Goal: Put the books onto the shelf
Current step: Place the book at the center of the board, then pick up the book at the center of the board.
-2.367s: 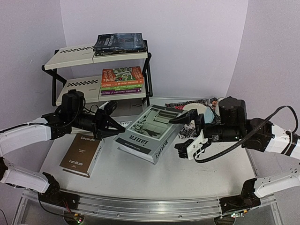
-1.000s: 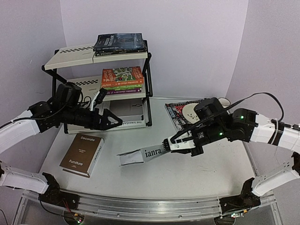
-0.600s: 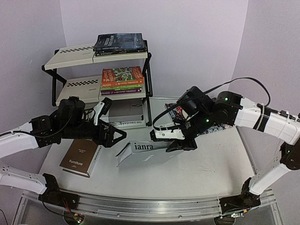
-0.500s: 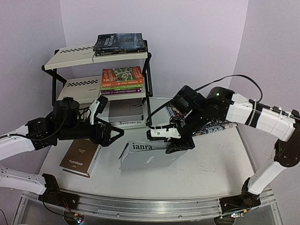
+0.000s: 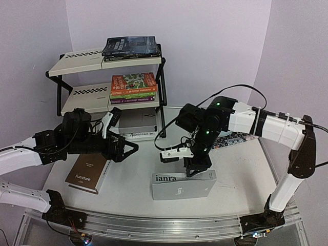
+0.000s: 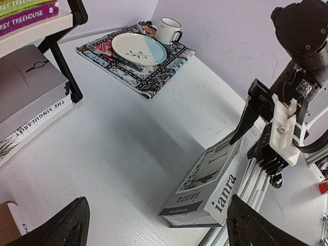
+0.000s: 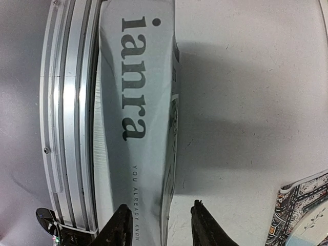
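The grey book (image 5: 182, 187) stands on edge near the front edge of the worktop (image 5: 133, 192), a little right of the middle, its spine, lettered "ianra", turned up and toward the front. My right claw (image 5: 196, 170) points straight down over its right half, one finger on each side of it; the jaws are parted, and from my wrist a gap shows between one finger and the cover, so I straddle the book without pinching it. My left claw (image 5: 130, 148) hangs over the left middle of the worktop, well apart from the book and pointed toward it, spread wide with nothing in it. The brown book (image 5: 91, 170) lies flat near the left edge, just in front of that claw. The shelf (image 5: 82, 61) stands at the back left corner; dark books (image 5: 130, 47) lie on its top tier, a stack (image 5: 133, 87) of orange, green and purple on the next, and pale books (image 5: 134, 130) at its foot. At the back right lies a mat (image 6: 148, 77) with a plate (image 6: 138, 48) and a mug (image 6: 168, 29).
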Action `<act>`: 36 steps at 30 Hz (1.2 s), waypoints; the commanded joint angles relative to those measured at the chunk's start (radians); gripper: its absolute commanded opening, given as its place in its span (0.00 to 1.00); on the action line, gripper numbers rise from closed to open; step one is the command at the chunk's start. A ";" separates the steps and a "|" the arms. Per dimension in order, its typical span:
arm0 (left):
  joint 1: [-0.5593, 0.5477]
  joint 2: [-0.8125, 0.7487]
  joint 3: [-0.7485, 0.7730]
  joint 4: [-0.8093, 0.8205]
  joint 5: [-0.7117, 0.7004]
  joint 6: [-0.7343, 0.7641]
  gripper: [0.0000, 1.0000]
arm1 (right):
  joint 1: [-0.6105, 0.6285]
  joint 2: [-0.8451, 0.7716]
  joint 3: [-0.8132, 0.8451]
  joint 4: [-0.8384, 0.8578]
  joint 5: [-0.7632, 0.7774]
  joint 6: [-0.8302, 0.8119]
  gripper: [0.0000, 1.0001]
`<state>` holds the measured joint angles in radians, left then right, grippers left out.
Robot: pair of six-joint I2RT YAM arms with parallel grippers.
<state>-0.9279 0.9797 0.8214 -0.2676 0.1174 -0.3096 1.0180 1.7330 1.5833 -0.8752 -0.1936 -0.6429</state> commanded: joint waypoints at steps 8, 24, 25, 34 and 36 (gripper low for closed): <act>0.000 0.117 0.018 0.071 0.137 0.064 0.99 | 0.006 -0.099 -0.094 0.040 0.017 0.036 0.73; -0.031 0.247 0.140 0.060 0.290 0.447 1.00 | -0.041 -0.453 -0.323 0.337 0.035 0.147 0.98; -0.033 0.250 0.145 0.058 0.308 0.471 1.00 | -0.042 -0.473 -0.338 0.347 0.030 0.154 0.98; -0.107 0.431 0.306 -0.067 0.289 0.608 0.83 | -0.045 -0.585 -0.422 0.423 0.076 0.205 0.98; -0.129 0.465 0.339 -0.095 0.259 0.627 0.83 | -0.046 -0.610 -0.432 0.438 0.082 0.220 0.96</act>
<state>-1.0148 1.3858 1.0701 -0.2857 0.4117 0.2312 0.9756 1.1863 1.1756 -0.4821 -0.1350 -0.4698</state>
